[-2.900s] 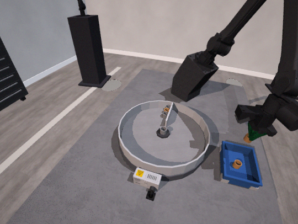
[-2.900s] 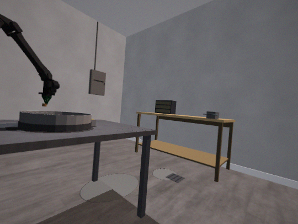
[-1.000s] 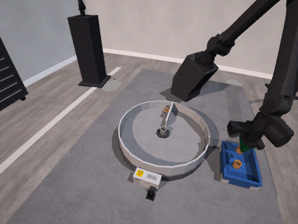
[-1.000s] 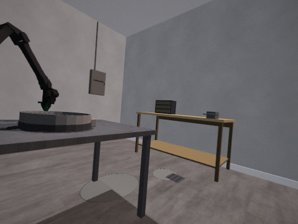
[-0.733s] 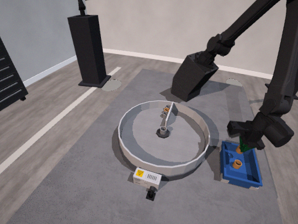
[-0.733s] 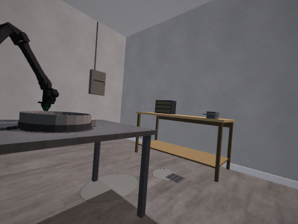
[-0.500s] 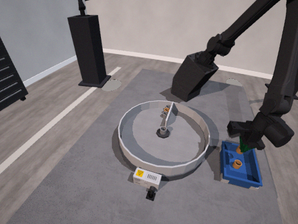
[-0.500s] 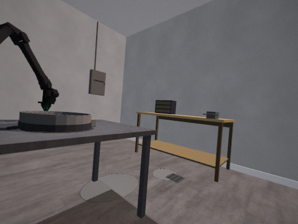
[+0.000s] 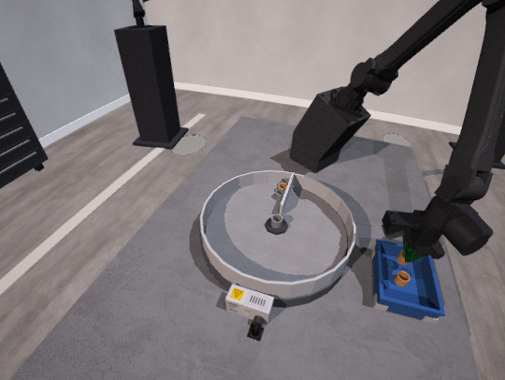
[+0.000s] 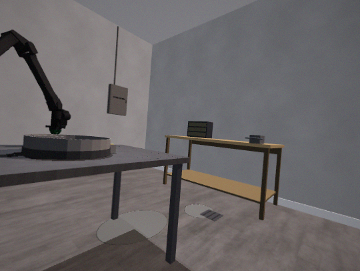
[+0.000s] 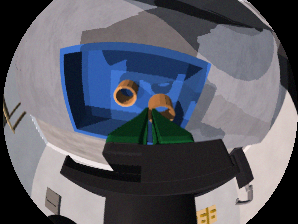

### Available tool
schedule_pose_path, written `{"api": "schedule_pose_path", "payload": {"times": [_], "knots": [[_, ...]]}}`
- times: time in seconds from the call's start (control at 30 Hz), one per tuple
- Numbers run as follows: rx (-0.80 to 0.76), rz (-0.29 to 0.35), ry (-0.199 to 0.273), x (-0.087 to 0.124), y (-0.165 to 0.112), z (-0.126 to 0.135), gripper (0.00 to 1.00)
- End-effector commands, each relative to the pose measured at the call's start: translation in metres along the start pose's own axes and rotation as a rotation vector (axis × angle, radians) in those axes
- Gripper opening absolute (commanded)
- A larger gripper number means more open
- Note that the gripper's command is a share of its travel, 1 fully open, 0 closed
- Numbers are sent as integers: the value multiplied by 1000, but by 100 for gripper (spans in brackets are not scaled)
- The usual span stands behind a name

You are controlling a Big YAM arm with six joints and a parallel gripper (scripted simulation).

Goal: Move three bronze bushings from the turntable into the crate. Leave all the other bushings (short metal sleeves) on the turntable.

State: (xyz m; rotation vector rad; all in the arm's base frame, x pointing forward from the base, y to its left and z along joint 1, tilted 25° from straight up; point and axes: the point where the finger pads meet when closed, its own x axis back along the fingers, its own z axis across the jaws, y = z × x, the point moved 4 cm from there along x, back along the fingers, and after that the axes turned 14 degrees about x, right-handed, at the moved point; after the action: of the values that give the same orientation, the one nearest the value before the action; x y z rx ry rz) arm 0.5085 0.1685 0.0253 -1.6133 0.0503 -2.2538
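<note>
My gripper (image 9: 410, 255) with green fingers is shut on a bronze bushing (image 9: 402, 256) and holds it low inside the blue crate (image 9: 408, 285). In the wrist view the gripper (image 11: 152, 123) pinches the held bronze bushing (image 11: 162, 106) over the crate floor (image 11: 133, 90). Another bronze bushing (image 9: 401, 278) lies in the crate, also in the wrist view (image 11: 124, 92). On the turntable (image 9: 278, 229), a bronze bushing (image 9: 281, 185) and a grey bushing (image 9: 279, 191) sit beside the divider wall, near the far rim. A grey bushing (image 9: 277, 220) stands on the hub.
A white control box (image 9: 249, 300) with a yellow label sits at the turntable's front edge. A dark slanted block (image 9: 326, 130) stands behind the turntable. A black pillar (image 9: 150, 80) stands at the far left. The arm (image 9: 472, 140) rises right of the crate.
</note>
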Motion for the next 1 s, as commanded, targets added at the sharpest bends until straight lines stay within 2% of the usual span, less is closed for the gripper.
{"api": "schedule_pose_path", "payload": {"times": [0.0, 0.4, 0.97], "knots": [[7, 2, 28, -6, -7, 17, 0], [5, 1, 24, -22, -6, 16, 0], [6, 1, 22, -23, -6, 15, 0]]}}
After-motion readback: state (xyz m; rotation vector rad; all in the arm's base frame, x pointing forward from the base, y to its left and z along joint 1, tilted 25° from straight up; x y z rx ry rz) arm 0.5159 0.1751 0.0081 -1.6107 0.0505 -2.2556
